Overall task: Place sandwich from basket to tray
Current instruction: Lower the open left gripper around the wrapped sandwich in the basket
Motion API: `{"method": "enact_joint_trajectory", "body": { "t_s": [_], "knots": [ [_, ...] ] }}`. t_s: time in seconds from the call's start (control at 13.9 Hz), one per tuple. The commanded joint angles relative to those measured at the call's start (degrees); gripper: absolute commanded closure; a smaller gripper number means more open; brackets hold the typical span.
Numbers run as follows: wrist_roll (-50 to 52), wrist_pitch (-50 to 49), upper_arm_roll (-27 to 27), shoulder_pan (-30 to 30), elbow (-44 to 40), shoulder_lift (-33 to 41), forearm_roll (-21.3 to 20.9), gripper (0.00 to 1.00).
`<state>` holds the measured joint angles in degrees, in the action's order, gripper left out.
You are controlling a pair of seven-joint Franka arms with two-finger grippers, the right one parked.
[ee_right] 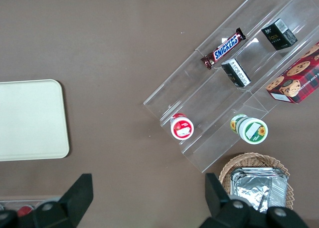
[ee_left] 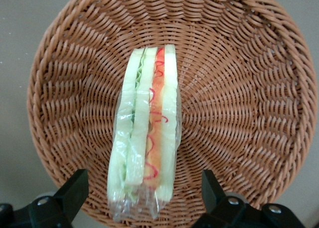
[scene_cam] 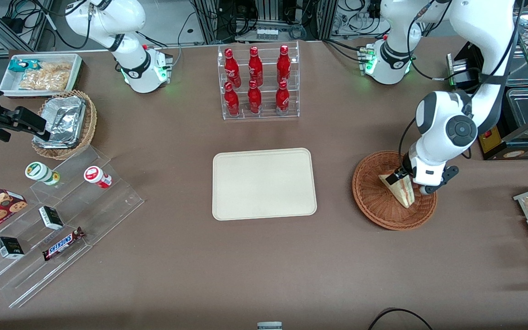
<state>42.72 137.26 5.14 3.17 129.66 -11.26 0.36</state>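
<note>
The claw (ee_left: 142, 193) hangs spread wide astride the sandwich (ee_left: 145, 128) (wrapped) in the basket (ee_left: 239, 88).

- The working arm (scene_cam: 447, 123) bends down from its base, its white elbow joint facing the front camera and the wrist pointing steeply at the bench.
- Its pincer (scene_cam: 405, 180) hangs low, above the basket (scene_cam: 374, 201).
- The two black fingers (ee_left: 75, 188) stand spread wide, one on each side of the sandwich (ee_left: 145, 133), touching nothing.
</note>
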Motion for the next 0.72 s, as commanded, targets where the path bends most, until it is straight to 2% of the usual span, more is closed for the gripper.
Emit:
{"method": "enact_joint_trajectory", "body": {
  "t_s": [0.0, 0.07, 0.14, 0.22, 0.29, 0.36, 0.65],
  "knots": [
    [1.05, 2.57, -0.21, -0.09, -0.11, -2.18, -0.27, 0.02],
    [0.96, 3.45, -0.21, -0.09, -0.02, -2.54, -0.27, 0.07],
    [0.62, 3.46, -0.21, -0.09, -0.02, -2.45, -0.27, 0.25],
    [0.44, 3.46, -0.3, -0.09, -0.02, -2.37, -0.27, 0.53],
    [0.44, 3.37, -0.3, -0.09, -0.02, -2.28, -0.27, 0.74],
    [0.35, 3.28, -0.3, 0.0, -0.02, -2.19, -0.27, 0.85],
    [0.08, 0.66, -0.21, 0.17, -1.59, -0.09, -0.36, 0.93]
  ]
}}
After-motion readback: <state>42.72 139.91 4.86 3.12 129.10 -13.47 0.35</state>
